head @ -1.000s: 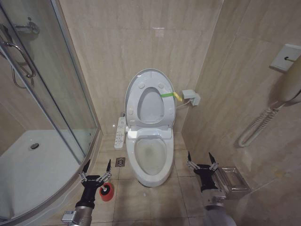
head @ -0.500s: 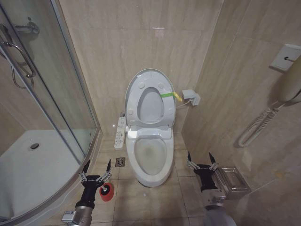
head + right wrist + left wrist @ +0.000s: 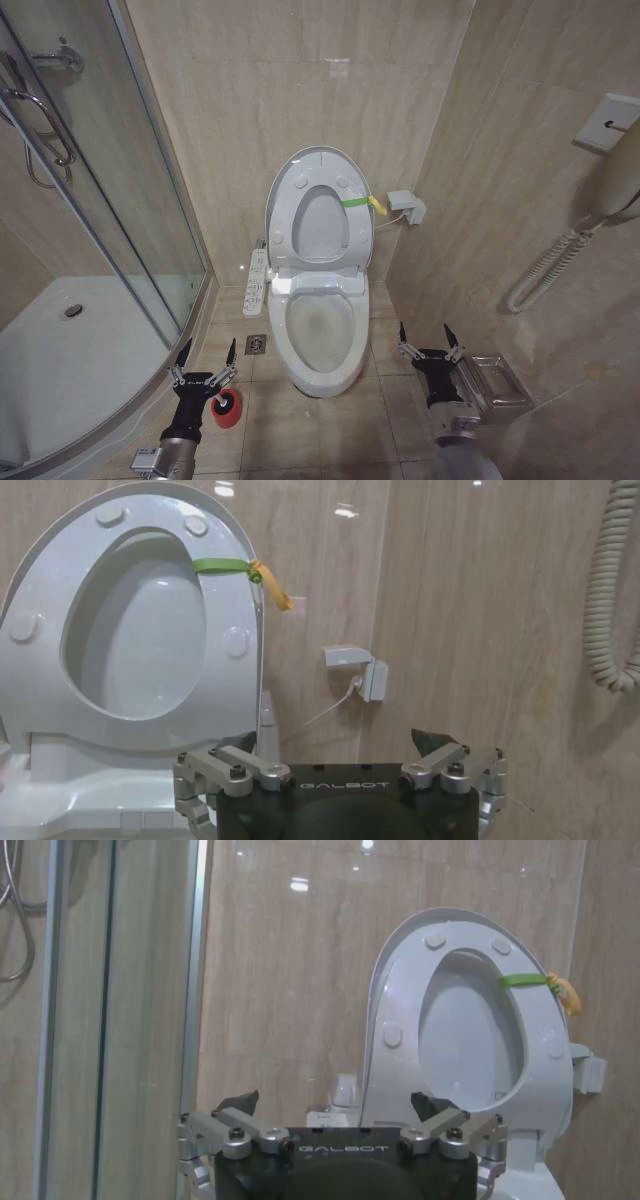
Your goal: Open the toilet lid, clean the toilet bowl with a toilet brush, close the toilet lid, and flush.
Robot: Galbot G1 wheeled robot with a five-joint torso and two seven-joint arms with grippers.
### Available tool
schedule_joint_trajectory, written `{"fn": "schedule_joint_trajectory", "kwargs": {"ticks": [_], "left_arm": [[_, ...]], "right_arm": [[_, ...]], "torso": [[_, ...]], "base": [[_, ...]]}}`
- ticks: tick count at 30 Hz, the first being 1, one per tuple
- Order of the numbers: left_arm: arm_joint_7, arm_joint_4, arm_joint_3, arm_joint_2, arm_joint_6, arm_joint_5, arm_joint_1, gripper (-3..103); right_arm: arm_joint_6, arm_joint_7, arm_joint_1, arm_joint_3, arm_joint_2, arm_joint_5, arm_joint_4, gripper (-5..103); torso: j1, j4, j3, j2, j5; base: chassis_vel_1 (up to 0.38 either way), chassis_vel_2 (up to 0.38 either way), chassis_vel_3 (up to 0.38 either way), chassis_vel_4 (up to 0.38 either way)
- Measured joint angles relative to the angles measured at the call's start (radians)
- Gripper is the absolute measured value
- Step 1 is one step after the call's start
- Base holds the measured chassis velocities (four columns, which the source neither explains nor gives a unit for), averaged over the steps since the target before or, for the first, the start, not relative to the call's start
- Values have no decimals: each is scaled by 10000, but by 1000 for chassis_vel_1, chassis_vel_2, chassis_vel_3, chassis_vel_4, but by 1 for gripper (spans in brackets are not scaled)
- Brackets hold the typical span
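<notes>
The toilet lid [image 3: 322, 225] stands upright against the back wall, with the white ring seat [image 3: 285, 215] raised against it and a green-and-yellow tab [image 3: 362, 203] at its edge. Below it the toilet bowl [image 3: 322, 335] lies uncovered. The toilet brush [image 3: 228, 408], black in its red cup, stands on the floor left of the bowl. My left gripper [image 3: 207, 352] hangs open just above and left of the brush, holding nothing. Right of the bowl my right gripper [image 3: 425, 335] is open and empty. Each wrist view looks past its own gripper [image 3: 333, 1102] [image 3: 335, 741] at the raised lid [image 3: 470, 1020] [image 3: 140, 652].
A curved glass shower enclosure [image 3: 120, 220] closes off the left. The button panel [image 3: 256, 282] juts from the toilet's left side, above a floor drain [image 3: 255, 344]. On the right wall are a socket box [image 3: 406, 207], a corded handset [image 3: 560, 255] and a metal rack [image 3: 492, 385].
</notes>
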Motion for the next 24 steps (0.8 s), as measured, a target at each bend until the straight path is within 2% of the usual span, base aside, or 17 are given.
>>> {"fn": "schedule_joint_trajectory", "kwargs": {"ticks": [10,24], "left_arm": [[0,0,0,0,0,0,-5,99],[0,0,-1,0,0,0,0,99]], "right_arm": [[0,0,2,0,0,0,0,100],[0,0,-2,0,1,0,0,100]], "torso": [[11,1,2,-3,-1],[-3,-1,-1,0,-1]], "base": [[-71,79,72,-77],[-8,1,12,-5]]}}
